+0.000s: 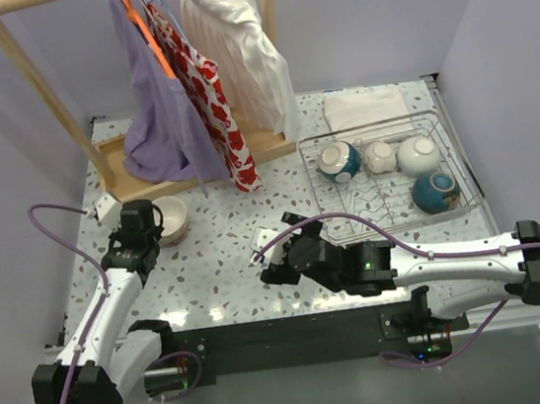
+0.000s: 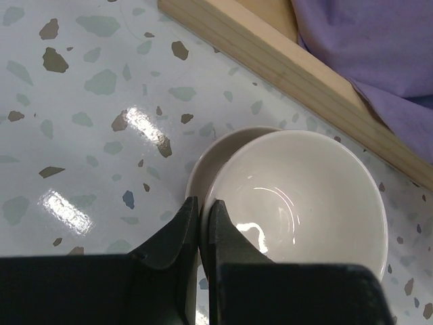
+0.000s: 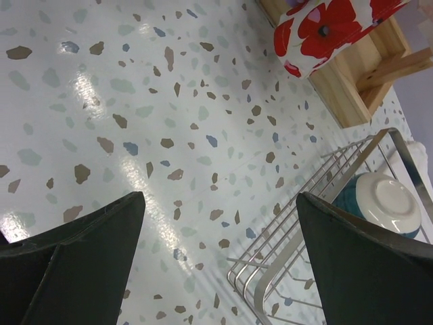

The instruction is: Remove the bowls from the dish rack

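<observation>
Closest to the lens, my left gripper (image 2: 200,210) is pinched narrow on the near rim of a cream bowl (image 2: 298,196), one finger inside the wall and one outside. That bowl sits in or just over a beige bowl (image 2: 203,159), whose rim shows behind it on the left; I cannot tell whether the two touch.

From the overhead view I see the speckled table (image 1: 219,268) under everything. At its far left stands a wooden clothes rack (image 1: 35,83) hung with a purple garment (image 1: 153,108), a red flowered cloth (image 1: 212,100) and a white garment (image 1: 235,47). The held bowl is on the left side of the table, just in front of the rack's wooden base.

The dish rack (image 1: 371,211) stands at the far right, well apart from my left gripper. Four bowls are in it: a teal bowl (image 1: 339,161) tipped at the left end, a small white bowl (image 1: 378,156) beside it, a larger white bowl (image 1: 417,155), and a second teal bowl (image 1: 436,192) in the near right corner.

My right gripper (image 1: 278,251) hangs with its jaws spread wide and holds nothing. It is over bare table near the middle, off the dish rack's near left corner. Its own camera shows that corner's wires and the left teal bowl's foot.

A folded white cloth (image 1: 365,105) lies behind the dish rack.
</observation>
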